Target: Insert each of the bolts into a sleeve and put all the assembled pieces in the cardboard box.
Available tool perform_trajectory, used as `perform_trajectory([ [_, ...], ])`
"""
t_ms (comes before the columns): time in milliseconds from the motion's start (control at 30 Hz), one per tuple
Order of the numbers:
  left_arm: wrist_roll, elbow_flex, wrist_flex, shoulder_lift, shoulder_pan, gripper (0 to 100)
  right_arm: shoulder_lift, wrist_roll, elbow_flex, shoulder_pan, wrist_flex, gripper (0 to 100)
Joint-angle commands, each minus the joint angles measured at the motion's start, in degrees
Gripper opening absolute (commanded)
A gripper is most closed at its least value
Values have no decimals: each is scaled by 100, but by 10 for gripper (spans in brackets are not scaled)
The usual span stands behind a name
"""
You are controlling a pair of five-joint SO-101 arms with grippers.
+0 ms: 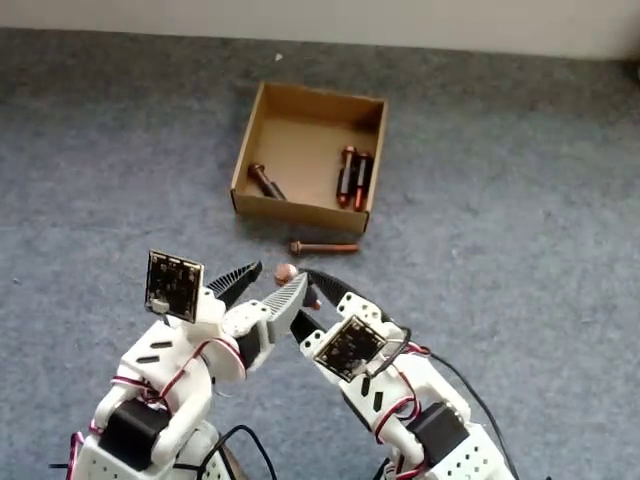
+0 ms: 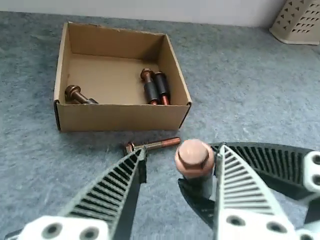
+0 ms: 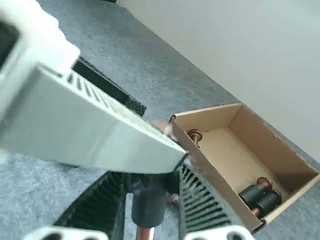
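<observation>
the right pincer (image 3: 150, 192) is clamped on a black sleeve (image 3: 148, 202) with a copper-coloured bolt through it. the bolt's hex head (image 2: 194, 157) stands just in front of the cardboard box (image 2: 120, 116), above the bench (image 2: 260, 100). the left pincer (image 2: 181, 150) stands apart, its jaws either side of that head and gripping nothing.

the piece looks stiff and dense for its size. the sleeve is the better place to hold, since it is broader and likely less slick than the smooth shank. the bolt could probably slip out if tipped head-down.

a loose bolt (image 2: 152, 145) lies flat just in front of the box's front wall. it will likely roll, so pinch its shank near the head. three assembled pieces lie inside the box: a pair (image 2: 155, 87) and a single (image 2: 77, 94).
</observation>
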Motion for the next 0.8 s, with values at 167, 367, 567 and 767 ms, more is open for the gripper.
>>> perform_trajectory([
  [167, -18, -558, 378, -31, -1349, 242, -84, 18, 655, 1077, 31, 5],
  [367, 9, -251, 985, -40, -2387, 242, -101, 18, 655, 1613, 31, 5],
  [567, -26, 796, 844, -40, -2791, 242, -110, 9, 514, 2097, -101, 5],
  [767, -26, 1525, 97, -40, -2791, 242, -75, 9, 233, 2149, -585, 5],
])
